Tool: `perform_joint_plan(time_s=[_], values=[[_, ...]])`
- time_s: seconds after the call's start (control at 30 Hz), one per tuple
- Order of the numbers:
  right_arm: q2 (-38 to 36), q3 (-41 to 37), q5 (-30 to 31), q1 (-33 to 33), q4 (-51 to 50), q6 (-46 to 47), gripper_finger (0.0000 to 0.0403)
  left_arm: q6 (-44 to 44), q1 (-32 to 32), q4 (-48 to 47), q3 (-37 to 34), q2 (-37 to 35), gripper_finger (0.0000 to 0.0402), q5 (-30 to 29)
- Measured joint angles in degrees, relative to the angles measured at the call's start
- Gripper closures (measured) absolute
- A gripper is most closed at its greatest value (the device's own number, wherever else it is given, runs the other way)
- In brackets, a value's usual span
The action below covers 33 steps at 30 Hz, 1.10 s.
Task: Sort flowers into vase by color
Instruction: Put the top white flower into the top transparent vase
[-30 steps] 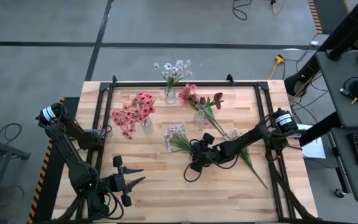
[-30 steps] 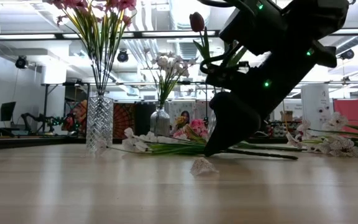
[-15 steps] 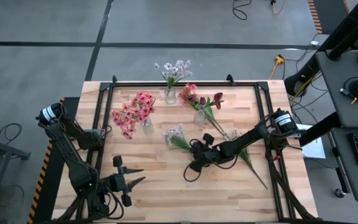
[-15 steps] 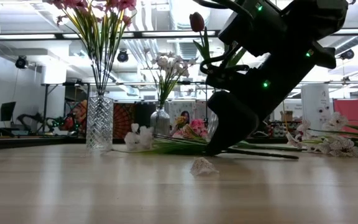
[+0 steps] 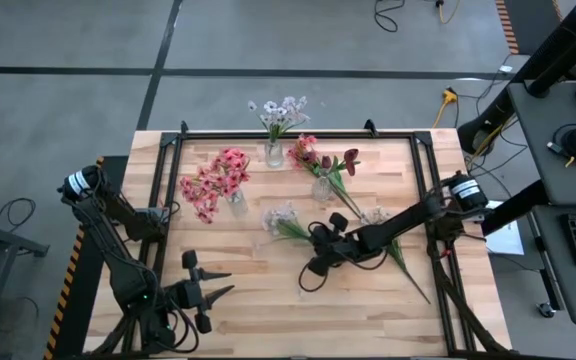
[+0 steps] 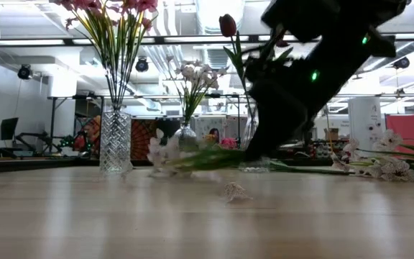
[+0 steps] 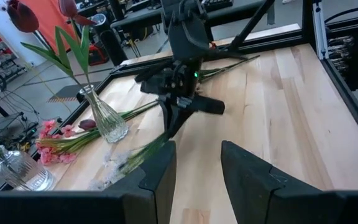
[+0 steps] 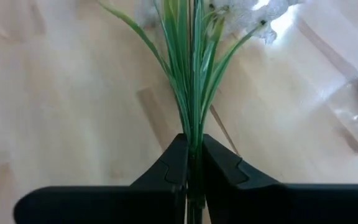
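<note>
A white-lilac flower (image 5: 284, 216) with long green leaves is held by my right gripper (image 5: 314, 240) at mid-table; the gripper is shut on its green stalks. Three glass vases stand behind it. One holds pink flowers (image 5: 230, 172), one white flowers (image 5: 276, 118), and one dark red blooms (image 5: 320, 160). Another flower (image 5: 396, 250) lies flat on the table under my right arm. My left gripper (image 5: 218, 284) waits open near the table's front left, with nothing between its fingers (image 7: 166, 177). My right gripper pinches the bundle of green stalks and leaves (image 8: 191, 135) between its two fingers, well below the blossoms. It comes slanting down from the table's right side, and the stalks run on forward past the fingertips. The blossom end (image 6: 162, 150) hangs above the table; the stalk's other end is hidden by the gripper.
A small fallen petal (image 6: 234, 191) lies on the wood in front of the held flower. A black frame rail (image 5: 298, 133) runs along the table's far edge and sides. Bare wood lies toward the near edge between the two grippers.
My right gripper has risen a little with the white-lilac flower. Its blossom end, which lay on the table a second ago, has lifted off the wood and swung slightly away from the vases.
</note>
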Motion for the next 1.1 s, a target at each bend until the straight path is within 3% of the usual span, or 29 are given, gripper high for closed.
perform_joint_plan(time_s=[0.4,0.7,0.8,1.1], values=[[-9.93,0.02,0.75,4.06,-6.05,-0.29,0.0380,2.31,0.01,0.02,3.60,0.00,0.0290,0.25],[-15.66,-2.46,5.26,9.35,-6.82,-0.65,0.0380,4.96,0.02,0.08,7.70,0.02,0.0290,0.29],[-17.99,-4.60,5.63,11.26,-3.32,-1.96,0.0380,5.22,0.00,0.03,8.64,0.45,0.0290,0.31],[-21.54,-10.23,6.14,16.24,19.41,-15.42,0.0380,11.29,0.07,0.07,14.41,3.98,0.0290,0.77]])
